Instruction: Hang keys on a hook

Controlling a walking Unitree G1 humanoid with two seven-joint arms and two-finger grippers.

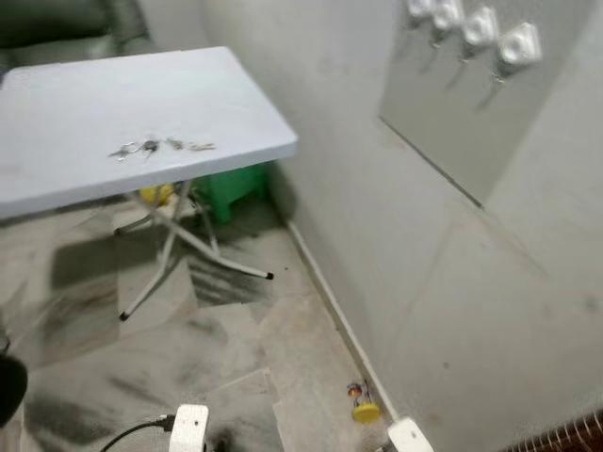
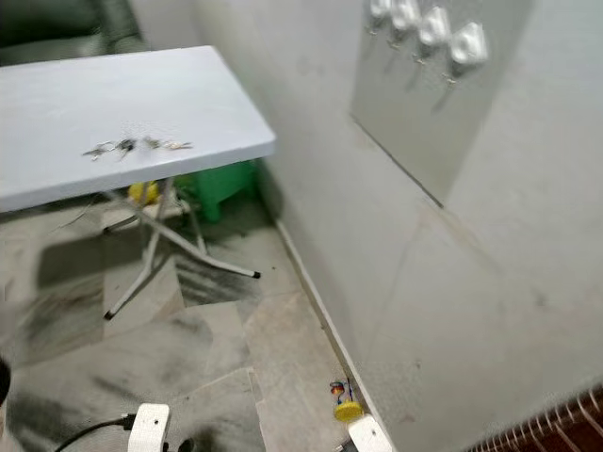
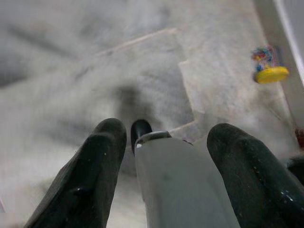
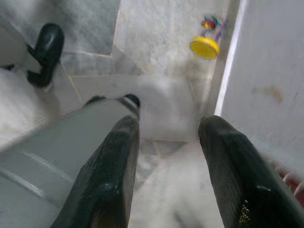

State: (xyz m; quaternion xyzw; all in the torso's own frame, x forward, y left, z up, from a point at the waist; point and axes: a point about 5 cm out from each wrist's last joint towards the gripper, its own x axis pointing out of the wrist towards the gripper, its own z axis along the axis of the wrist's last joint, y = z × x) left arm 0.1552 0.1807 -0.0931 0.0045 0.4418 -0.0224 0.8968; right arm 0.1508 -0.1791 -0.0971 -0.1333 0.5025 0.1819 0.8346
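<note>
Place: a lived-in home, a plain corner of a room
Floor: worn marble tiles (image 1: 283, 348), dark scuffs all over
Wall: bare plaster with a row of white hooks (image 1: 476, 28) up high
Furniture: folding table (image 1: 217, 104), green plastic stool (image 1: 231, 188) tucked beneath
Clutter: small yellow toy (image 1: 364, 407) lying against the baseboard (image 1: 330, 301)
</note>
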